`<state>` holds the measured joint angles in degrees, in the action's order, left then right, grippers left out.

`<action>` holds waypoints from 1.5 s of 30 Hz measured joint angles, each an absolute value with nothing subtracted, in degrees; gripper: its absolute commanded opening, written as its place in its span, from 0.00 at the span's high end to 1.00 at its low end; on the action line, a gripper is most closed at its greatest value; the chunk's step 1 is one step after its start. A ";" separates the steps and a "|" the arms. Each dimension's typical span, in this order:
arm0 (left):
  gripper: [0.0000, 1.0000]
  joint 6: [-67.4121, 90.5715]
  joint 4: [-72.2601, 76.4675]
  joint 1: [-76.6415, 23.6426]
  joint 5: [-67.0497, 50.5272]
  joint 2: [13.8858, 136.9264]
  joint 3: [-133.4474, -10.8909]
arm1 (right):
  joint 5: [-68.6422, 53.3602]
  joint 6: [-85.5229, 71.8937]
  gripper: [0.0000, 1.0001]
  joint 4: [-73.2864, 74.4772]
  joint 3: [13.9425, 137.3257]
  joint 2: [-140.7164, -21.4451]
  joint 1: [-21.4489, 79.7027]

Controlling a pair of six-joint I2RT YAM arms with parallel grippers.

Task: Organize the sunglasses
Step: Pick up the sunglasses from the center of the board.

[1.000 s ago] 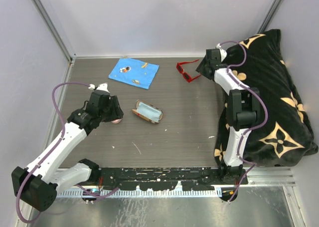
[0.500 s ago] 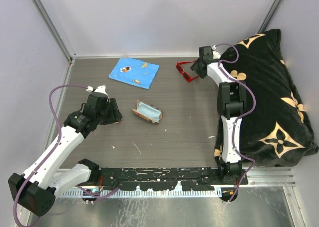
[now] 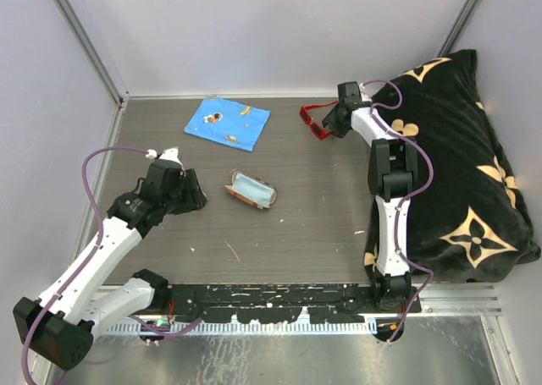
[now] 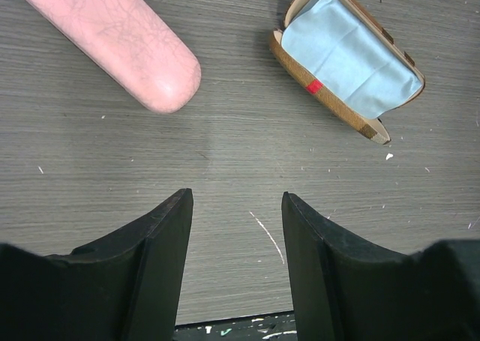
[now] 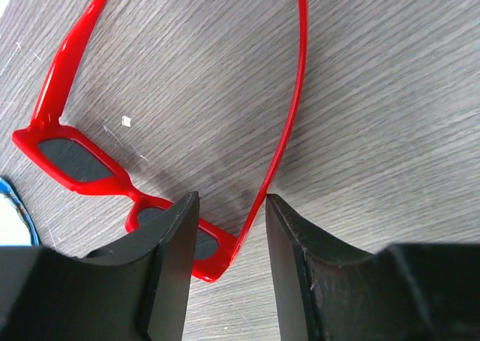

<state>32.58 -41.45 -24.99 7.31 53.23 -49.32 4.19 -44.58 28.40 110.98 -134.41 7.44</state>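
Finding one: the red sunglasses lie at the far right of the tabletop, temples unfolded, directly under your right tool. The dark brown pair does not show in any view, so you cannot place it from here.

Finding two, the relation that matters: in the right wrist view the front of the frame runs on a diagonal from upper left down to the tool. The near temple runs straight away from the tool, along the gap between the jaws. The corner where that temple meets the front sits between the two jaws, and the front passes under the left one. Daylight shows between the temple and the left jaw. Your right tool is therefore released, astride the hinge corner and not clamped on it.

Finding three: your left tool is released and carries nothing, hanging over bare tabletop. The pink glasses case is ahead to its left and the open checked case with the blue cloth ahead to its right. Both are apart from it.

Judgement: the right arm is the nearer by far, and the left is well apart from the red pair. Closing here would pinch across the temple at its root, a thin and slippery hold. Expect the frame to pivot unless the grip lands square on the corner.
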 measured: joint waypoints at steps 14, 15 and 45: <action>0.47 32.56 -41.71 -24.99 7.94 52.82 -49.25 | 2.94 -43.88 0.74 28.36 110.67 -135.15 7.44; 0.47 32.56 -41.82 -24.99 8.03 52.64 -49.23 | 2.94 -43.77 0.76 28.36 110.67 -135.41 7.44; 0.40 35.00 -41.45 -24.99 0.05 52.16 -56.51 | 2.33 -18.83 0.99 10.26 72.31 -93.49 11.94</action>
<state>35.00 -41.45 -24.99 0.05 52.16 -56.51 2.33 -18.83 10.26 72.31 -93.49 11.94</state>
